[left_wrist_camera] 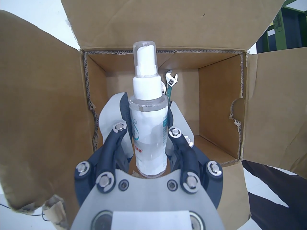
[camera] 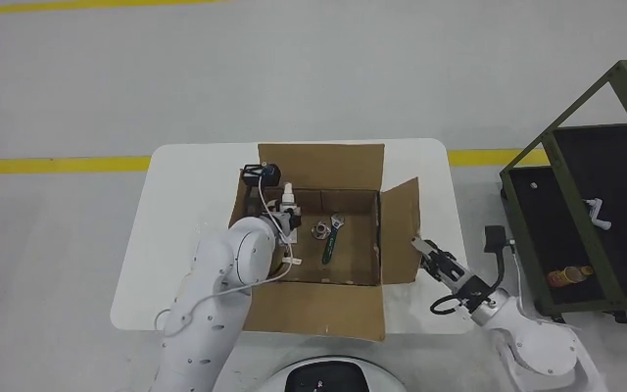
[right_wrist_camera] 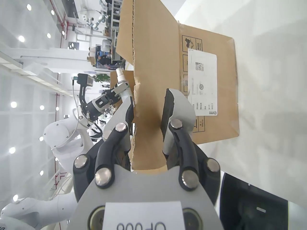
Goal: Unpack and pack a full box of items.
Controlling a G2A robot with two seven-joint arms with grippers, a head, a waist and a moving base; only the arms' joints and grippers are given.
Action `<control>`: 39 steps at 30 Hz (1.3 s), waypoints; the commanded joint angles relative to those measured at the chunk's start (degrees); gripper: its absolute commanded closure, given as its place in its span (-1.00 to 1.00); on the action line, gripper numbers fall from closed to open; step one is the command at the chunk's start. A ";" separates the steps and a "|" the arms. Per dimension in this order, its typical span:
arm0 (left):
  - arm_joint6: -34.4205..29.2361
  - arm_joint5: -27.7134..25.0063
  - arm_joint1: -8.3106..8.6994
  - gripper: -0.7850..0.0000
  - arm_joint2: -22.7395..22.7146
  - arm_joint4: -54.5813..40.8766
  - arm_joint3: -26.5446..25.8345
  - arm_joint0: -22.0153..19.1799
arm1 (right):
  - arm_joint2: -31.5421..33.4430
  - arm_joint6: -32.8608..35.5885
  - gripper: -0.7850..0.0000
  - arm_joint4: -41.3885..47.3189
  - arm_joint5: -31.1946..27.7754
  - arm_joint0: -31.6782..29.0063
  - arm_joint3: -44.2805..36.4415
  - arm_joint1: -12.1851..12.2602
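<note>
Hold the spray bottle [left_wrist_camera: 148, 130] nearly level in the left pincer [left_wrist_camera: 146, 104], clamped round its body, just inside the box's [left_wrist_camera: 215, 92] left wall, mid-desk [camera: 176, 225]. Travel straight and vertical, likely safest, clear of that wall and the wrench [left_wrist_camera: 170, 82] on the box floor. Pin the right flap [right_wrist_camera: 146, 72] outward with the right pincer [right_wrist_camera: 150, 99], closing on it.

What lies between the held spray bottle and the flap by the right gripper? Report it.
In the top view, a wrench and a small round metal part lie on the box floor between the spray bottle and that flap.
</note>
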 commanded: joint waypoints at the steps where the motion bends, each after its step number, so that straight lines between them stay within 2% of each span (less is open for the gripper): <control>1: -0.07 0.04 0.03 1.00 -0.04 0.10 -0.22 0.16 | -0.08 0.03 0.27 -1.68 1.15 -0.21 0.01 0.07; 6: -0.13 0.12 0.08 1.00 -0.15 0.08 -0.61 0.45 | -0.03 -0.36 0.36 -5.02 2.15 -0.61 0.20 0.19; 8: -0.02 0.07 0.10 1.00 -0.18 0.07 -0.71 0.52 | 0.07 -0.75 0.48 -4.47 2.06 -0.77 0.21 0.15; 9: -0.03 0.06 0.11 1.00 -0.19 0.06 -0.76 0.54 | 0.12 -1.52 0.59 -3.65 1.80 -0.84 0.25 0.06; 10: -0.02 0.05 0.12 1.00 -0.20 0.07 -0.83 0.53 | 0.01 -1.69 1.00 -2.89 1.75 -1.00 0.38 0.01; 21: -0.81 -0.89 0.40 1.00 -1.51 0.20 -2.68 0.24 | 1.05 -3.47 1.00 3.73 1.63 -1.04 0.40 -0.38; 25: -3.42 -2.06 0.66 1.00 -2.72 0.68 -4.29 -0.53 | 1.93 -0.75 1.00 3.07 1.52 -0.56 0.42 -0.14; 39: -5.58 -4.40 1.56 1.00 -7.96 0.83 -9.46 -1.69 | 5.44 4.99 1.00 0.43 -1.71 2.64 2.74 0.65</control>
